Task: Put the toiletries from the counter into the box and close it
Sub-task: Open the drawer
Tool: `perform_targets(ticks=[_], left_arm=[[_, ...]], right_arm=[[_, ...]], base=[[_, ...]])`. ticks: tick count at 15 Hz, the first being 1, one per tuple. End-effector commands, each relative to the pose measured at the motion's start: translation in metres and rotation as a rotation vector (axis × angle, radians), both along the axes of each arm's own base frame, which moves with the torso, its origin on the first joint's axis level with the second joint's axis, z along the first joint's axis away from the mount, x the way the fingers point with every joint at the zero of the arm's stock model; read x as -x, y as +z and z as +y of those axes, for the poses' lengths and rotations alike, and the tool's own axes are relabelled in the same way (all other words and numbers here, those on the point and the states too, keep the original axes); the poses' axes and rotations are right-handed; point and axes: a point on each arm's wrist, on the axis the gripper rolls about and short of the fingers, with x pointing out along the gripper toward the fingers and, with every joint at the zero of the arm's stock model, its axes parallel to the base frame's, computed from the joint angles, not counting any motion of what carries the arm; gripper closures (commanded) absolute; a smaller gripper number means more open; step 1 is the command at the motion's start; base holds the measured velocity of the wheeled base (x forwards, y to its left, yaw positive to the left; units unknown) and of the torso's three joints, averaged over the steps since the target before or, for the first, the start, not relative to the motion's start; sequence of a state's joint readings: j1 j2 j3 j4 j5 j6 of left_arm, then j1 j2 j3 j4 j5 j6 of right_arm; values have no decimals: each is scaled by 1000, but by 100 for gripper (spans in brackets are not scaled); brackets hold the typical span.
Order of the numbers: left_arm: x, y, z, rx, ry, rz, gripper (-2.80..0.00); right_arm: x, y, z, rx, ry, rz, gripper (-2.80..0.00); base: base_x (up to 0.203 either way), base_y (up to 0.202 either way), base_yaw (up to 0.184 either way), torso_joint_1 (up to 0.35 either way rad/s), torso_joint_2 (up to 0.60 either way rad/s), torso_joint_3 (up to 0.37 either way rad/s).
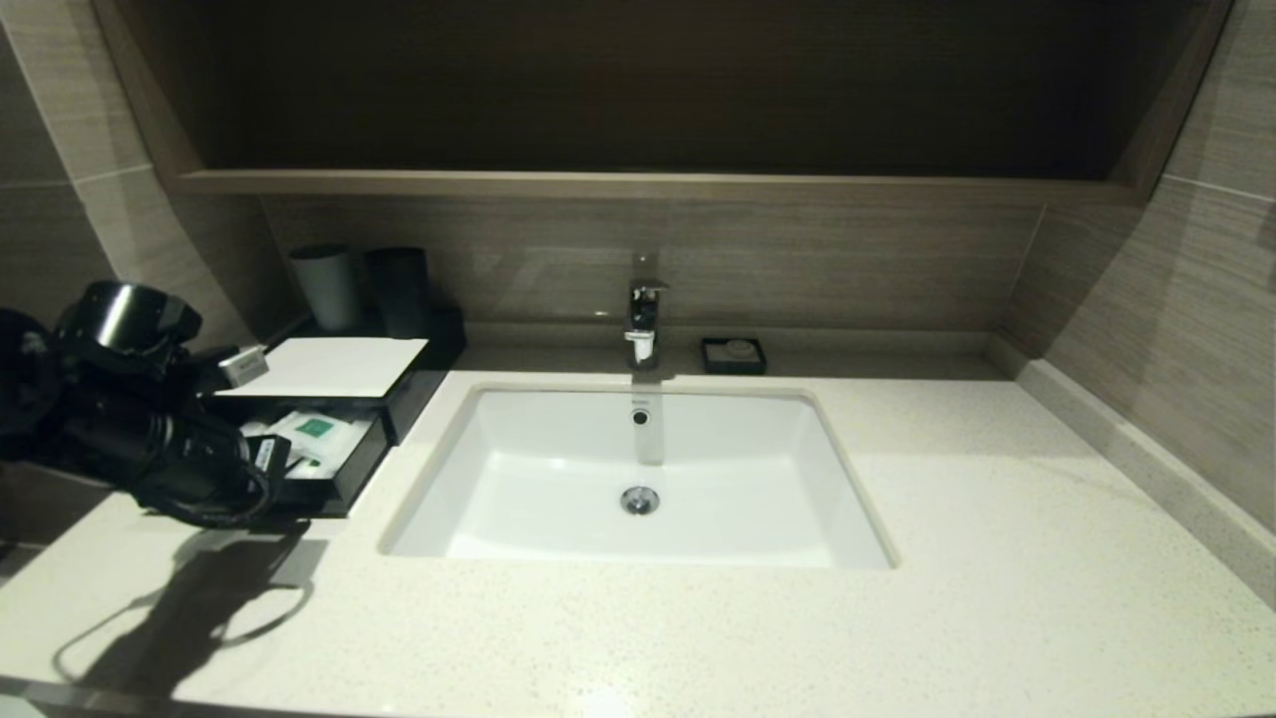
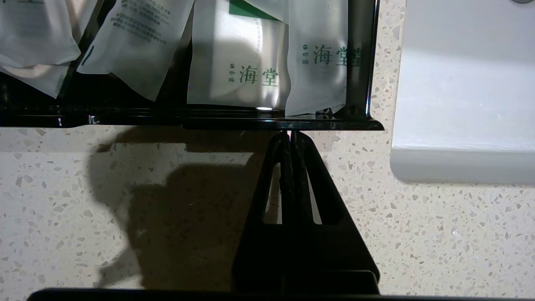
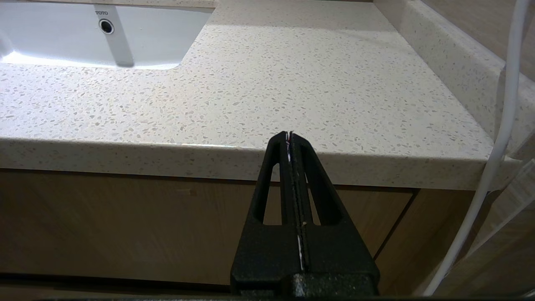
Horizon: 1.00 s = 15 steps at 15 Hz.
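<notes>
My left gripper [image 2: 291, 134] sits at the far left of the scene, low over the counter [image 1: 698, 618], its fingers pressed fully together with nothing between them. The tips are right at the black front wall of the drawer [image 2: 276, 123] — touching it or a hair off, I cannot tell which. The drawer stands pulled out from the box [image 1: 329, 367], whose white top panel lies behind it, just left of the sink [image 1: 638, 479]. Inside the drawer lie the toiletries [image 2: 240, 62]: translucent white sachets with green print, overlapping one another and leaning against the front wall, the rightmost one tucked into the corner nearest the sink. Behind the box, against the wall, stand two dark cups [image 1: 399, 289].

Past the sink, the tap [image 1: 643, 319] rises at the far edge and a small black soap dish [image 1: 734, 355] sits just right of it.

My right gripper [image 3: 290, 134] hangs off the near edge of the counter toward the right, in front of the wooden cabinet [image 3: 125, 225] — fingers closed flat on each other, holding nothing.
</notes>
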<state>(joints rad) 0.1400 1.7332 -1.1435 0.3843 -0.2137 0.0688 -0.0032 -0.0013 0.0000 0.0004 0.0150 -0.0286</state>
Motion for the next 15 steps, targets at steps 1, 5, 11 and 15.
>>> perform_targets(ticks=[1, 5, 11, 15], left_arm=[[-3, -1, 0, 2, -3, 3, 0], [-8, 1, 1, 2, -2, -7, 0], [-18, -1, -1, 2, -9, -9, 0], [-27, -2, 1, 14, 10, -16, 0]], right_arm=[[0, 0, 0, 1, 0, 1, 0], [0, 0, 0, 1, 0, 2, 0], [0, 0, 0, 1, 0, 1, 0], [0, 0, 0, 1, 0, 3, 0]], base=[[0, 0, 0, 0, 0, 0], [0, 0, 0, 0, 0, 0], [0, 0, 0, 0, 0, 0], [0, 0, 0, 0, 0, 0]])
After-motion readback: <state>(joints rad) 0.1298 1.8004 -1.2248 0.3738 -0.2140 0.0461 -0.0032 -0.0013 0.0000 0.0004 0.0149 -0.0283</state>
